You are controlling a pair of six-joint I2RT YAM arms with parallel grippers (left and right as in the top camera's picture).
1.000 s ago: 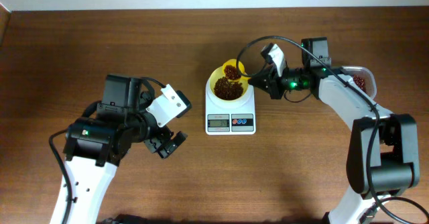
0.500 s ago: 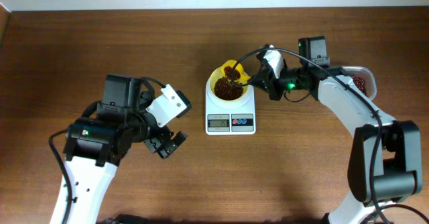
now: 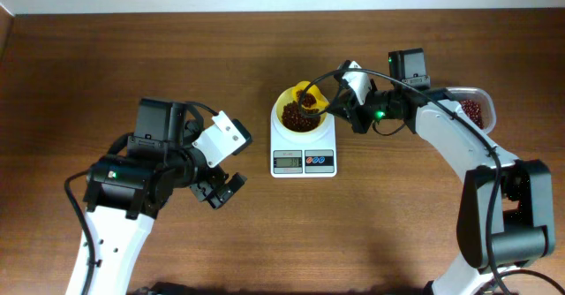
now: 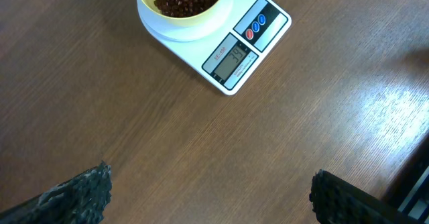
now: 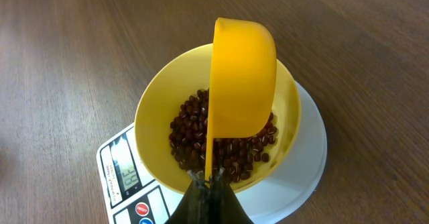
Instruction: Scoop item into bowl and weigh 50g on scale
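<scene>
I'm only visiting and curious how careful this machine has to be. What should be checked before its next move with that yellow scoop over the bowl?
1. The right gripper is shut on the scoop handle: ok.
2. The scoop is tipped above the beans, inside the bowl rim: ok.
3. The bowl sits on the scale: ok.
4. The display shows the target weight: cannot tell, digits blurred.
5. The left gripper is open, apart from the scale: ok.

You find one sign here: dark digits on the grey display [image 4: 231,56] at the near edge of the scale [image 4: 221,43], apparently beginning 39, the rest unclear. Marks on the red and blue buttons [image 4: 257,26] to its right are too small to read.
</scene>
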